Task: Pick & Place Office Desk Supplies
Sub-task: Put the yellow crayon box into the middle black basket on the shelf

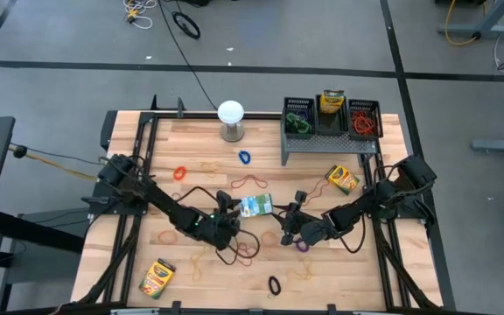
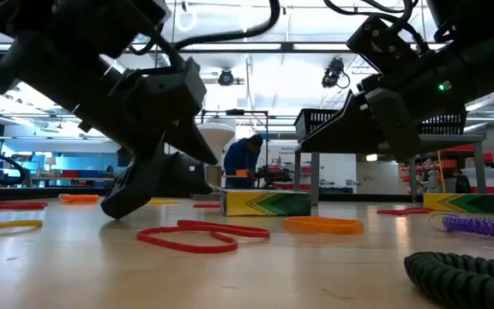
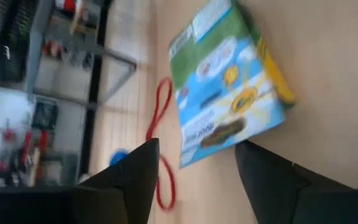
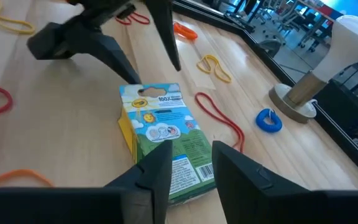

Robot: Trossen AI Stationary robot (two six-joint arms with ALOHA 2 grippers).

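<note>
A crayon box (image 1: 255, 206) with a blue-and-green face lies flat at the table's middle. My left gripper (image 3: 196, 146) is open on its left side, and its fingers reach around the box's left end (image 3: 229, 140). In the low view its lower finger (image 2: 135, 193) reaches down to the tabletop. My right gripper (image 4: 193, 149) comes from the right, slanting down. Its fingers stand part-way apart over the box's right end (image 4: 188, 177), and in the low view it hangs above the box (image 2: 264, 202). My left gripper has one fingertip (image 4: 137, 81) right at the box's far corner (image 4: 129, 92). I cannot tell whether it touches. The box lies flat on the wood.
At the back right, a grey riser (image 1: 326, 140) carries three black mesh bins (image 1: 298, 115), (image 1: 332, 118), (image 1: 364, 116). A white globe (image 1: 231, 120) stands at the back. More crayon boxes (image 1: 343, 178), (image 1: 157, 277) and several rubber bands (image 1: 245, 157), (image 1: 250, 182), (image 1: 302, 246) lie about.
</note>
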